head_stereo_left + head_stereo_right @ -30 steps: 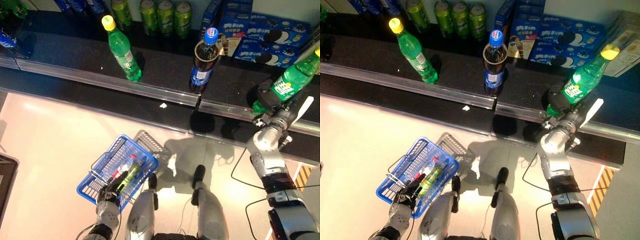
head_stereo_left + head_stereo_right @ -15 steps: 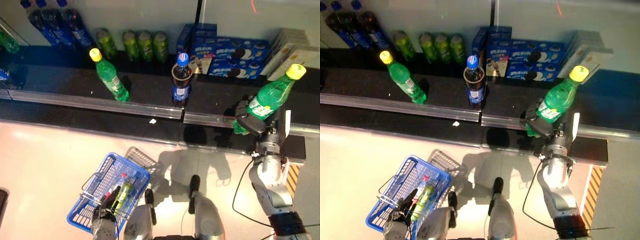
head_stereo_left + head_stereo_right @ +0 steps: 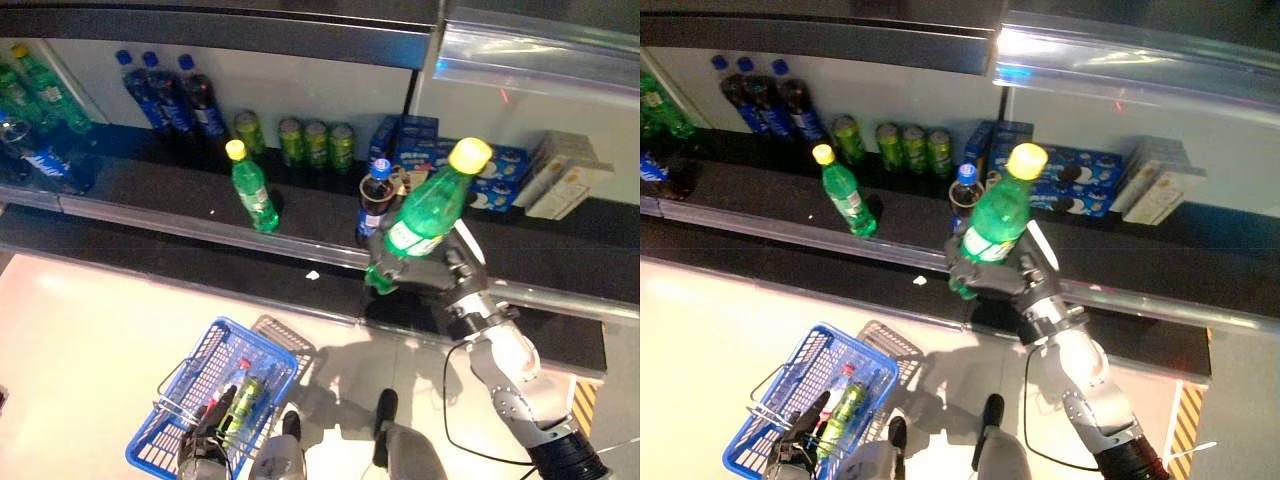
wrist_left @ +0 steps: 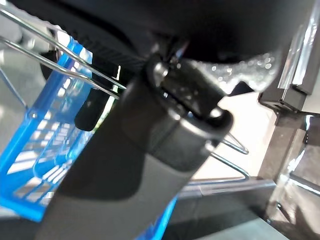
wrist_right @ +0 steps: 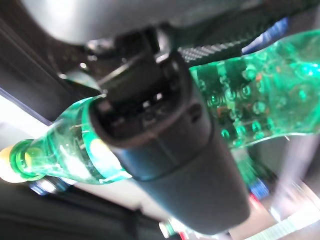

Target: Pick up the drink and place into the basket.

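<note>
One green bottle (image 3: 422, 219) is up in the air, tipped, with the right hand (image 3: 432, 272) wrapped round its low end | risk: top-heavy, it might slip or bump the shelf (image 3: 300, 225) | basket (image 3: 190, 400) far below, handle gripped by left hand (image 3: 205, 450); drinks inside already

Green bottle (image 3: 420, 222) in right robot hand (image 3: 432, 274) — off shelf (image 3: 300, 215), tilted.

Green cans (image 3: 316, 143) and cookie boxes (image 3: 500, 172) on shelf (image 3: 150, 185)
</note>
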Controlling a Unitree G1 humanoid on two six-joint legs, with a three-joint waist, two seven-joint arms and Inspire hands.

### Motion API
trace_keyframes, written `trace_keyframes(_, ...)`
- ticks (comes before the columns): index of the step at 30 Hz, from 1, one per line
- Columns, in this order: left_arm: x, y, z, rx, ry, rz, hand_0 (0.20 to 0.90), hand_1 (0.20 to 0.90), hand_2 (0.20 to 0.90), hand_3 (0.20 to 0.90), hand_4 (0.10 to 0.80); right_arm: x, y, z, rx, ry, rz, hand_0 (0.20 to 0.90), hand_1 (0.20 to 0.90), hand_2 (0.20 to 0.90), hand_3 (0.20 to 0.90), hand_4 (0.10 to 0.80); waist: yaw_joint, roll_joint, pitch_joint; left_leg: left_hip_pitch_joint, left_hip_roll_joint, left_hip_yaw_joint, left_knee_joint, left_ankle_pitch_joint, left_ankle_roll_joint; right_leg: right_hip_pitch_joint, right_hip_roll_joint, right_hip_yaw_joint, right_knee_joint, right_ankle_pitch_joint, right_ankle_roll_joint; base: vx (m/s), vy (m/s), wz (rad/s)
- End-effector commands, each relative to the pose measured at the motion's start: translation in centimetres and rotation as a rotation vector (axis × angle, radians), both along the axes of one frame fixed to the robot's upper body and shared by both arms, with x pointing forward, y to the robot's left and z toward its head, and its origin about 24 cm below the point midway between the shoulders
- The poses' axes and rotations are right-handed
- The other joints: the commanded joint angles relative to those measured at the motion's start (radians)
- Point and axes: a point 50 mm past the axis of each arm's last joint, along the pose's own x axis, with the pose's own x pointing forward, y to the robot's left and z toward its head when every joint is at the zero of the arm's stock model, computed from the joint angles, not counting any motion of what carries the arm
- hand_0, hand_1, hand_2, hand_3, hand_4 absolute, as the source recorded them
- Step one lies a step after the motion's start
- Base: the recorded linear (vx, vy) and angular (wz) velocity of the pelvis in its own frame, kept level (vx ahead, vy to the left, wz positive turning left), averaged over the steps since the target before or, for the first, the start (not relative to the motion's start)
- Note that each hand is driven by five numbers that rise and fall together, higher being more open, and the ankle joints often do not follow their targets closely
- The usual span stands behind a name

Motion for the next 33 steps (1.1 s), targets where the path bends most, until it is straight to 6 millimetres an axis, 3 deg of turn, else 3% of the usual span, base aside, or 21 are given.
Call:
trace_keyframes(1, 3.5, 1.7, 5.2, 0.147, -0.39, -0.059, 0.3, 0.3, 0.3, 0.2, 0.1, -1.3, 2.7, 7.8, 0.148, -0.371, 0.199, 0.3, 0.3, 0.3, 0.2, 0.1, 0.023, -0.002, -0.121, -0.063, -0.003, 0.022, 0.079, 0.04, -0.004, 0.083, 0.016, 0.015, 0.059, -0.157, 0.003, -0.055, 0.018, 0.28)
trace_keyframes(4, 4.5, 1.1, 7.0, 0.147, -0.481, -0.102, 0.3, 0.3, 0.3, 0.2, 0.1, -1.5, 3.6, 7.9, 0.149, -0.377, 0.241, 0.3, 0.3, 0.3, 0.2, 0.1, 0.052, 0.0, -0.107, -0.072, -0.011, -0.003, 0.069, 0.041, -0.003, 0.086, 0.008, -0.007, 0.06, -0.154, 0.005, -0.071, 0.018, 0.41)
trace_keyframes(8, 6.4, 0.0, 11.4, 0.188, -0.636, -0.232, 0.3, 0.3, 0.3, 0.2, 0.1, -1.7, 5.5, 8.2, 0.148, -0.391, 0.286, 0.3, 0.3, 0.3, 0.2, 0.1, 0.116, 0.005, -0.082, -0.094, -0.03, -0.064, 0.057, 0.052, 0.001, 0.089, -0.003, -0.053, 0.062, -0.149, 0.006, -0.072, -0.001, 0.4)
trace_keyframes(17, 7.5, -2.5, 17.1, 0.231, -0.861, -0.495, 0.3, 0.3, 0.3, 0.2, 0.1, -0.9, 8.3, 8.0, 0.164, -0.362, 0.223, 0.3, 0.3, 0.3, 0.2, 0.1, 0.233, 0.008, -0.066, -0.13, -0.068, -0.18, 0.062, 0.068, 0.006, 0.111, -0.011, -0.132, 0.053, -0.141, 0.006, -0.004, -0.018, 0.43)
trace_keyframes(25, 7.9, -3.9, 19.9, 0.209, -1.0, -0.631, 0.3, 0.3, 0.3, 0.2, 0.1, 0.6, 9.4, 7.7, 0.147, -0.33, 0.116, 0.3, 0.3, 0.3, 0.2, 0.1, 0.301, 0.003, -0.064, -0.146, -0.091, -0.251, 0.073, 0.074, 0.009, 0.133, -0.01, -0.182, 0.043, -0.133, 0.009, 0.039, -0.034, 0.33)
trace_keyframes(33, 7.7, -5.3, 22.3, 0.143, -1.148, -0.775, 0.3, 0.3, 0.3, 0.2, 0.1, 1.9, 10.3, 5.7, 0.105, -0.256, 0.024, 0.3, 0.3, 0.3, 0.2, 0.1, 0.355, -0.008, -0.062, -0.151, -0.107, -0.298, 0.087, 0.068, 0.012, 0.155, -0.009, -0.214, 0.041, -0.133, 0.01, 0.057, -0.028, 0.24)
